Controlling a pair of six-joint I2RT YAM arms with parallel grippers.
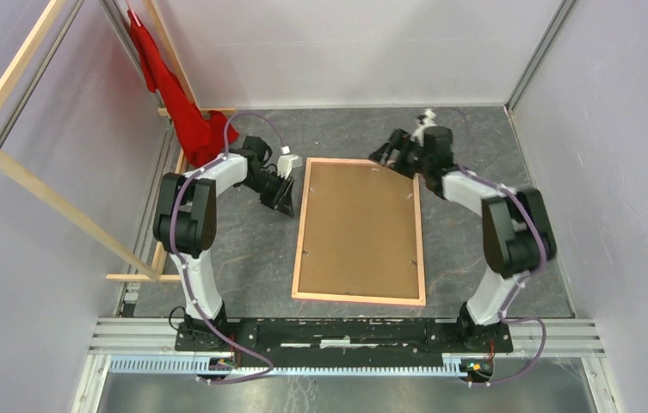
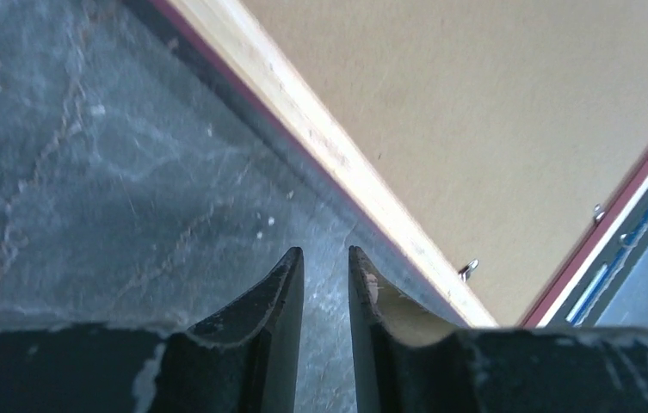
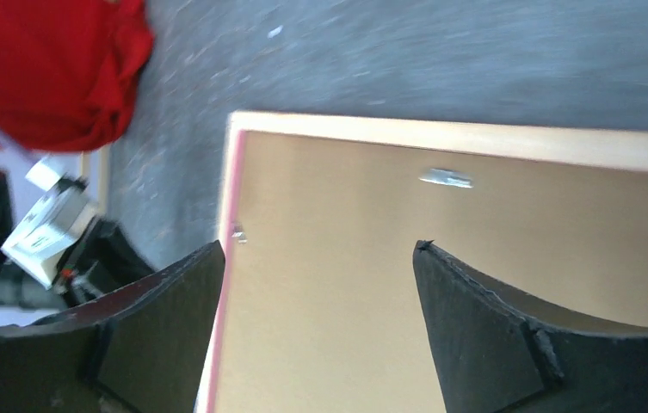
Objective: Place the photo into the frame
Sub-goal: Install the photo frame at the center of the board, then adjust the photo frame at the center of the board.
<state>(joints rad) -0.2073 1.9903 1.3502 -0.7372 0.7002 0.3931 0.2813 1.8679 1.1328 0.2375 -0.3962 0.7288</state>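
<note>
Plainly, the large thin-railed rectangular picture frame [image 1: 300, 232] lay face down on the dark grey stone-patterned bench [image 1: 251, 249] between the two arms, its pale wood-tan back uppermost and a thin line of pink showing along the rails. As a holder it was already occupied: the brown cardboard backing board [image 1: 361, 228] sat inside the rails and filled the opening from side to side, with small metal tabs [image 2: 468, 269] at the rail's inner edge. The photo showed in none of the views, and whether it lay beneath the board could not be told. The left claw [image 2: 326, 254] hung low over the bench just beside the left rail, near the far left corner, its fingers only a narrow slit apart with nothing between them. The right claw [image 3: 318, 249] hovered above the far right corner, its jaws spread wide and empty. The frame looked light and stiff, though its slim rails would probably twist if lifted by one corner alone, so a pinch across a rail seemed the soundest hold. The board, flat and flush, would likely need prising at an edge. A flexible print would sag and crease, and was best taken by its margin. A crumpled red cloth [image 1: 182, 103] hung well apart at the far left.
</note>
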